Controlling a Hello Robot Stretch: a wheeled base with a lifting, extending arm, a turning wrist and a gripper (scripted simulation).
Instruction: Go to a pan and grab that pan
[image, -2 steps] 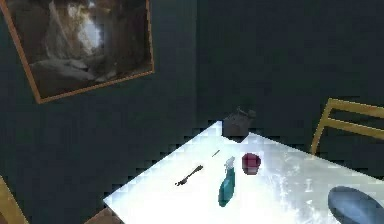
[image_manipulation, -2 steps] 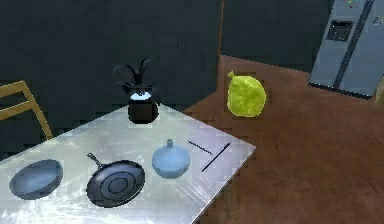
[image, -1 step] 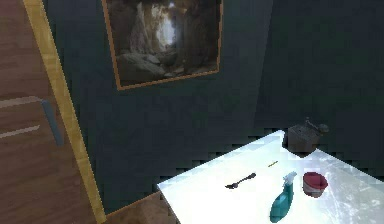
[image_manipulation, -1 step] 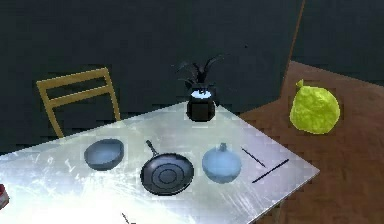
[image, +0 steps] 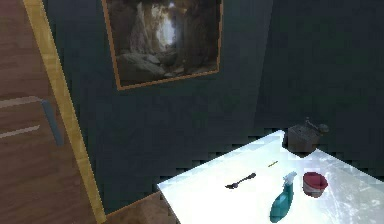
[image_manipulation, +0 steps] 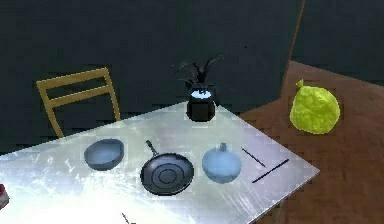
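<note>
A dark round pan (image_manipulation: 167, 175) lies on the pale table (image_manipulation: 60, 190) in the arm side view, near the table's middle. Its thin handle points up and to the left. The same table (image: 220, 195) shows at the forward view's lower right.
Beside the pan lie a grey-blue bowl (image_manipulation: 104, 153), a round blue vessel (image_manipulation: 221, 162) and thin dark utensils (image_manipulation: 270, 172). A black pot with a plant (image_manipulation: 202, 100), a wooden chair (image_manipulation: 80, 95) and a yellow bag (image_manipulation: 315, 108) stand around. A teal bottle (image: 282, 200), red cup (image: 314, 183), dark pot (image: 303, 137), wooden door (image: 30, 120) and painting (image: 165, 40) are ahead.
</note>
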